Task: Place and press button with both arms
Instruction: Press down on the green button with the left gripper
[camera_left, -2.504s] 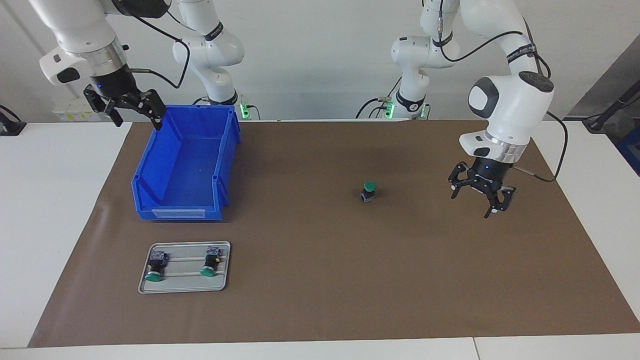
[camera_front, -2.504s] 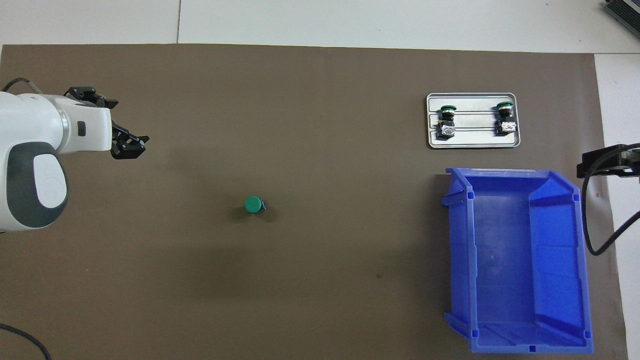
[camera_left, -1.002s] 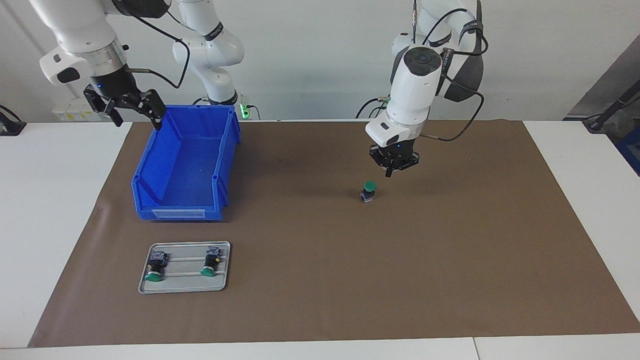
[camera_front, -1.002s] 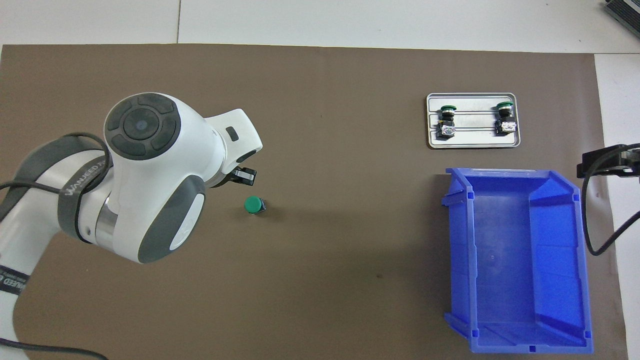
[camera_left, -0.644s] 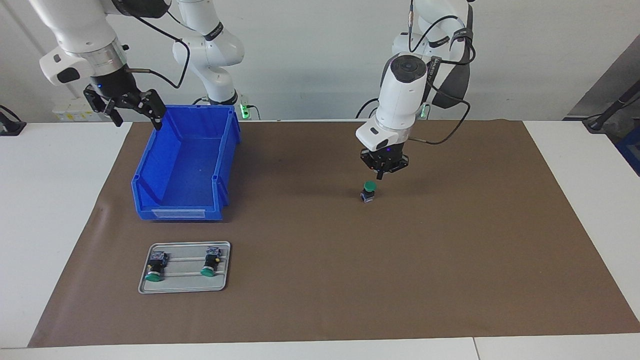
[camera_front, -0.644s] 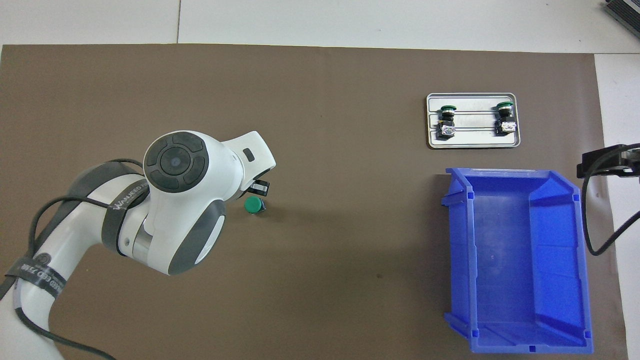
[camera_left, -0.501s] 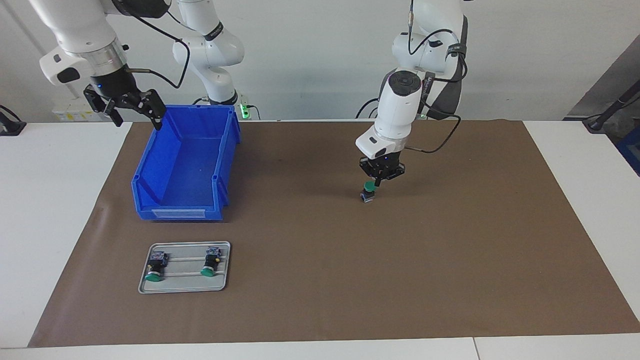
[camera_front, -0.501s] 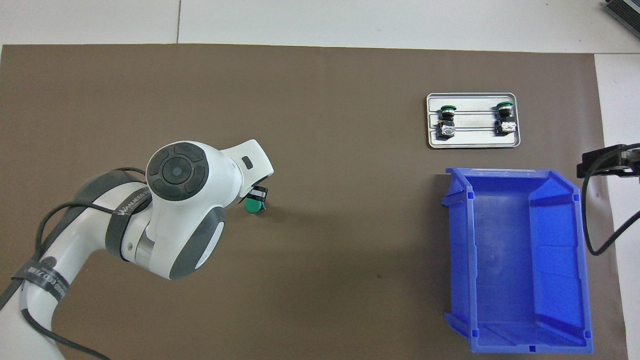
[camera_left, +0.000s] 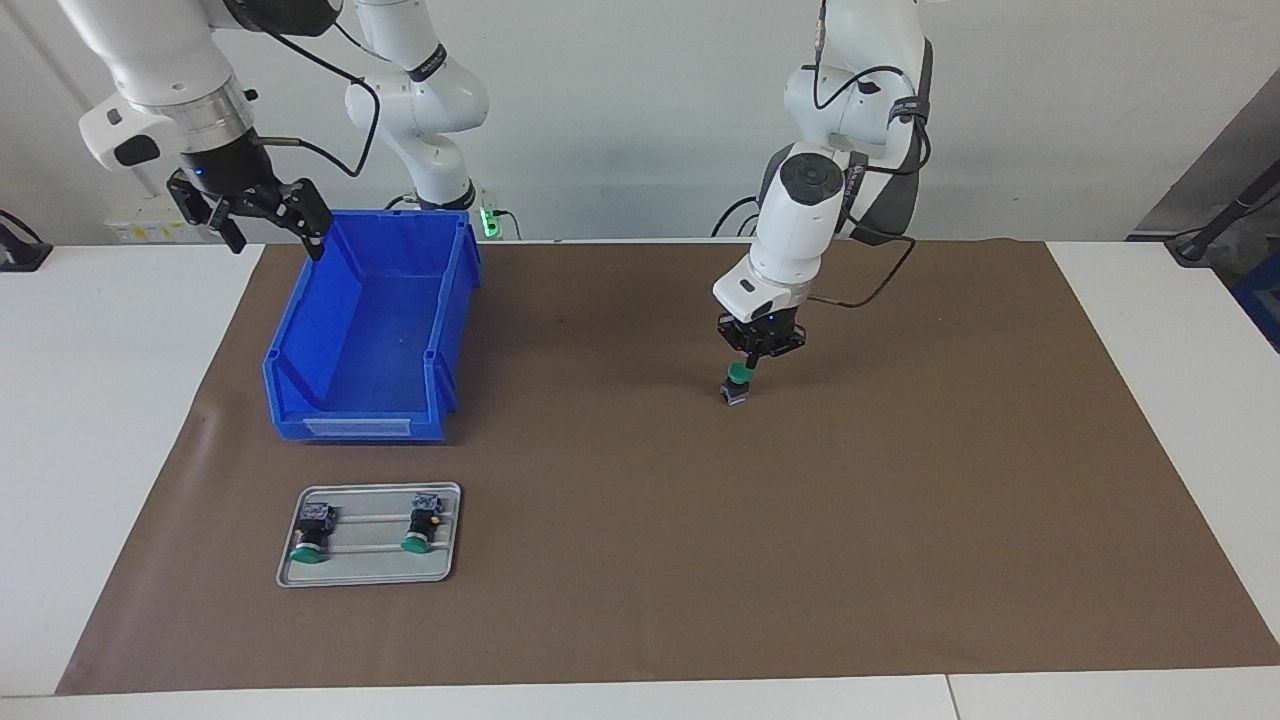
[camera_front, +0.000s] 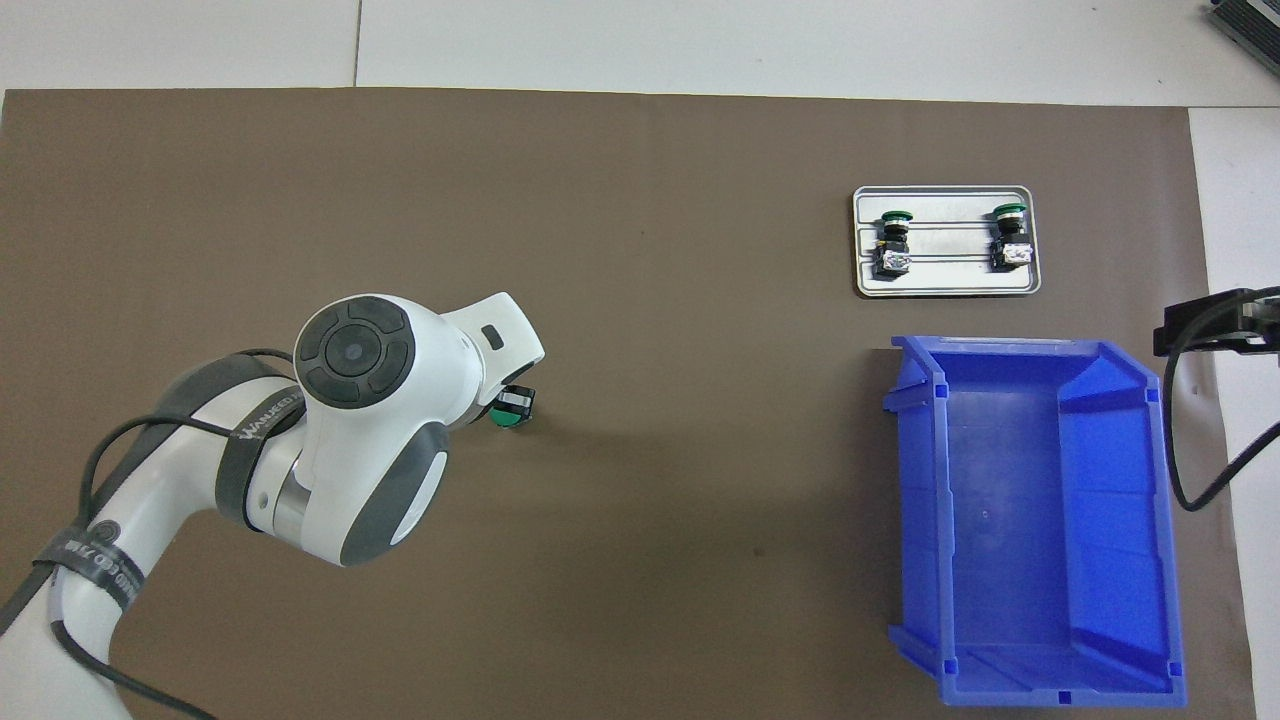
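Observation:
A button (camera_left: 738, 381) with a green cap stands upright on the brown mat (camera_left: 900, 520), about midway between the two arms' ends of the table. My left gripper (camera_left: 752, 364) points straight down with its fingers together, and its tip rests on the green cap. In the overhead view the left gripper (camera_front: 518, 400) covers most of the button (camera_front: 507, 419). My right gripper (camera_left: 275, 236) is open and empty, and waits in the air by the blue bin's end farthest from the robots.
A blue bin (camera_left: 360, 425) stands empty at the right arm's end of the mat. Farther from the robots than the bin, a grey tray (camera_left: 370, 576) holds two more green-capped buttons (camera_left: 311, 538) lying on their sides.
My left arm swung in from its end of the table, shut its fingers and came down onto the button's cap. The button has stayed in place. The right arm has not moved.

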